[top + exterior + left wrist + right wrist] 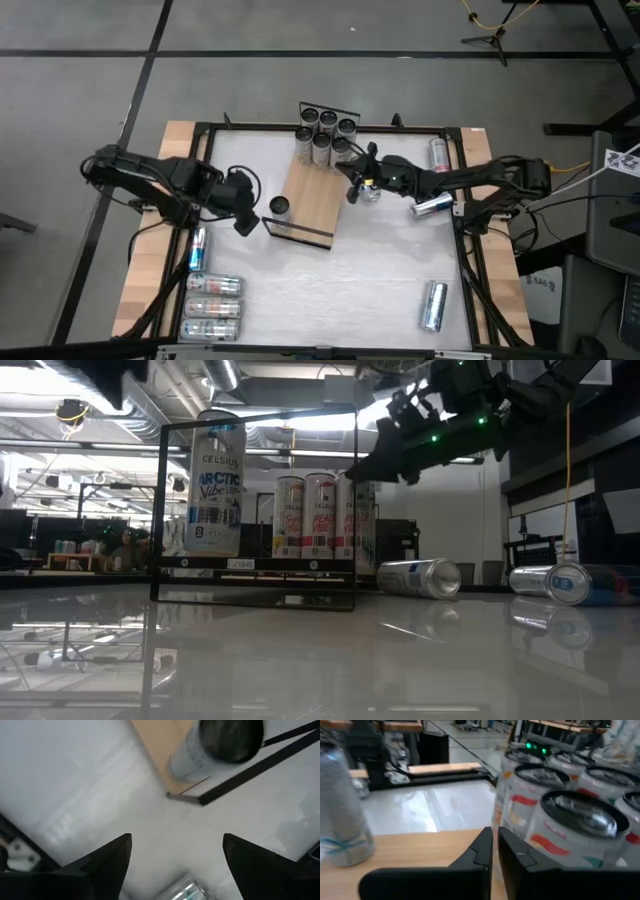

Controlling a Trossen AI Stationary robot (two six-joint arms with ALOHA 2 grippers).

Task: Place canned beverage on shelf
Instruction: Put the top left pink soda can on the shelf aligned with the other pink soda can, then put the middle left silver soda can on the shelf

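Observation:
The shelf (312,198) is a light-wood board with a black wire rail at each short end, lying on the white table. Several upright cans (326,134) crowd its far end. One more can (279,206) stands on its near left corner, also in the low view (215,485). My left gripper (247,218) hangs open, pointing down, over the table just left of that can (215,745). My right gripper (350,178) is shut and empty, held roughly level above the shelf's right side, beside the far cans (580,825).
Loose cans lie on the table's right side (432,207), (438,152) and near the front right (433,305). Several more lie at the left front (212,307). Bare table shows in front of the shelf.

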